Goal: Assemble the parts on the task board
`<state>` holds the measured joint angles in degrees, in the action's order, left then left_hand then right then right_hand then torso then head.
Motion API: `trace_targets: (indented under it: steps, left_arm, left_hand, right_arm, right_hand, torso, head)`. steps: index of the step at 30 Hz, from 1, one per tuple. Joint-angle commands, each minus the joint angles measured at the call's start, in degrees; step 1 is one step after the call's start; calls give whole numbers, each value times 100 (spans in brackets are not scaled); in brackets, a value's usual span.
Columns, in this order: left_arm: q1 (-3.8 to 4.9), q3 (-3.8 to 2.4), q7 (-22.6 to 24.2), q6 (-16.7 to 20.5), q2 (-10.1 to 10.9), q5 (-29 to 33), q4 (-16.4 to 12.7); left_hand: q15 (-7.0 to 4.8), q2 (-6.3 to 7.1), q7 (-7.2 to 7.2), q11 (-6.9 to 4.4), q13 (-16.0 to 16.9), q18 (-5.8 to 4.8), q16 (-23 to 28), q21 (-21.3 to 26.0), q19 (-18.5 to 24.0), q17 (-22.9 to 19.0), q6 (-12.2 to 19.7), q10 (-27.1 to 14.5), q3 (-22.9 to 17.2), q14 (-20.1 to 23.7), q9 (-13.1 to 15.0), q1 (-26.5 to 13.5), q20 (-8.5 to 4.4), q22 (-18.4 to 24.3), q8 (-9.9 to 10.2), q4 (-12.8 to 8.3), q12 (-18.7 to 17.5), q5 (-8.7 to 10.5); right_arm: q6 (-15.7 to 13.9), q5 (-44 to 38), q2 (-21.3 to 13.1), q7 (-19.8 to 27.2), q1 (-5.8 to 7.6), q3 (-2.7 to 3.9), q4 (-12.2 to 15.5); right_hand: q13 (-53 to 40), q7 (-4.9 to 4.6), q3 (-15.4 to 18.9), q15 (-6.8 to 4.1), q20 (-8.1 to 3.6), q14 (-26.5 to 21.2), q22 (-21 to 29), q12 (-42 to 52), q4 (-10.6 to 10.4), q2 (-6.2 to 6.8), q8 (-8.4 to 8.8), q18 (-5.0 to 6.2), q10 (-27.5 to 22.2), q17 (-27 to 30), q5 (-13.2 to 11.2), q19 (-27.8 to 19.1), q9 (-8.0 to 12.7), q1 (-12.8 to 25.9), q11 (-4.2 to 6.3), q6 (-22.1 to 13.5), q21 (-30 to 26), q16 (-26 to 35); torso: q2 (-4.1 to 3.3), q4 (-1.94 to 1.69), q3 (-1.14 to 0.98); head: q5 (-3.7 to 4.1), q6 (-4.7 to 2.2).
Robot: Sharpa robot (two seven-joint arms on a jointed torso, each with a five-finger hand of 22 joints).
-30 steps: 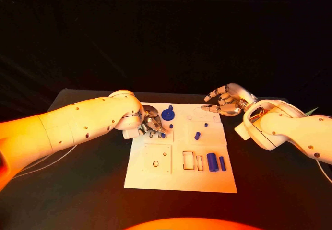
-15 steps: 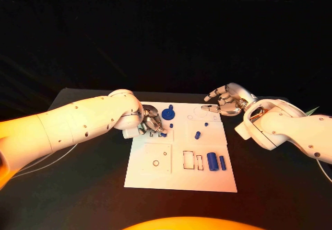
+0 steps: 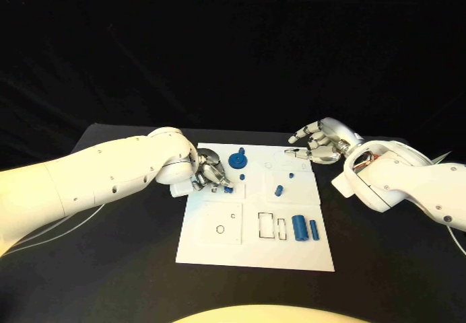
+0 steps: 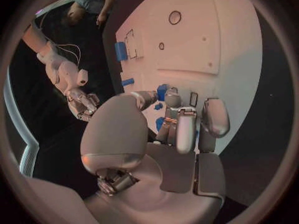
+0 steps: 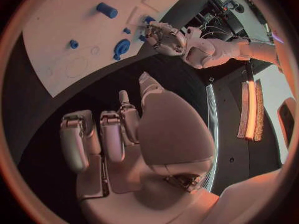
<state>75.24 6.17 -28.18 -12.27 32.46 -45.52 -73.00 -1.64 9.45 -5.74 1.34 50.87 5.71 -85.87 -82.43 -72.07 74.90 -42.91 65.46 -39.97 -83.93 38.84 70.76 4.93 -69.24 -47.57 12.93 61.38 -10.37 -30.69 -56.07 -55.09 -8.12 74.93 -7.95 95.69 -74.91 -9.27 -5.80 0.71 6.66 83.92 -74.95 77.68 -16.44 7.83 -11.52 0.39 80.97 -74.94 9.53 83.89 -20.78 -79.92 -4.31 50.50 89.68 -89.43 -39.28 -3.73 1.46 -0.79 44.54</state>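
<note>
So the task board [image 3: 254,235] sat in the middle of the black table [image 3: 116,269], and the left hand [image 3: 210,175] was down at the board's far left corner with its fingers curled onto a small blue part [image 4: 163,91] there. From the left wrist view, the fingertips [image 4: 172,102] were bunched right around that piece and touching it, with a couple more little blue bits [image 4: 159,106] tucked just under them (honestly couldn't tell whether it actually had the piece pinched or was just pressing on it). Just beside that hand, a bit farther back on the board, stood the round blue gear-looking part [image 3: 238,160]. The right hand [image 3: 316,145] hung over the far right corner of the board with its fingers loosely apart and a little curled, nothing in them, which the right wrist view backed up [image 5: 118,134]. Near the middle of the board there was a short blue peg [image 3: 279,190] lying at a slant, with a tiny blue one [image 3: 289,175] just behind it. Closer to the robot, on the right side, a fat blue cylinder [image 3: 300,229] and a thinner blue bar [image 3: 314,229] lay side by side, right next to a pair of rectangular slots [image 3: 271,226]. The left half of the near board had a small round hole [image 3: 220,229].
</note>
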Motion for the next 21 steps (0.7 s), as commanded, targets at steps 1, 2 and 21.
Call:
trace_targets:
  steps: [1,2,21]
  left_arm:
    - [1,-5,64,365,56,236,-96]
    - [1,-5,70,419,77,227,-124]
    - [-119,2,93,1029,222,-745,-448]
  left_hand:
    - [-34,0,19,-7,49,-114,-40,-34,-62,895,-74,81,-1000,-354,18,-91,-10,-50,-34,-959,55,-45]
    - [-35,3,19,-8,56,-115,-42,-37,-69,898,-77,88,-1006,-356,19,-96,-10,-57,-34,-965,61,-47]
    - [-79,115,61,-53,249,-166,-132,-149,-285,1040,-228,309,-1268,-429,55,-256,-53,-306,-36,-1152,207,-128]
  right_arm:
    - [78,-55,-1,22,-4,-1,-2]
    - [78,-54,-2,23,-5,-2,-3]
    - [75,-45,-17,35,-7,-5,-5]
  right_hand:
    - [-460,5,-46,-51,-49,562,-1505,-22,0,-29,-37,-39,-33,-1315,19,611,-10,31,-8,-39,32,18]
    - [-460,5,-46,-51,-49,562,-1505,-22,0,-29,-37,-39,-33,-1315,19,611,-10,31,-8,-39,32,18]
    - [-460,5,-47,-51,-49,564,-1505,-22,-1,-31,-40,-39,-33,-1324,27,611,-10,35,-8,-40,32,14]
  torso:
    - [-2,-6,-4]
    - [0,-8,-3]
    - [-9,1,10]
  head:
    - [-11,9]
    - [-9,14]
    - [-50,24]
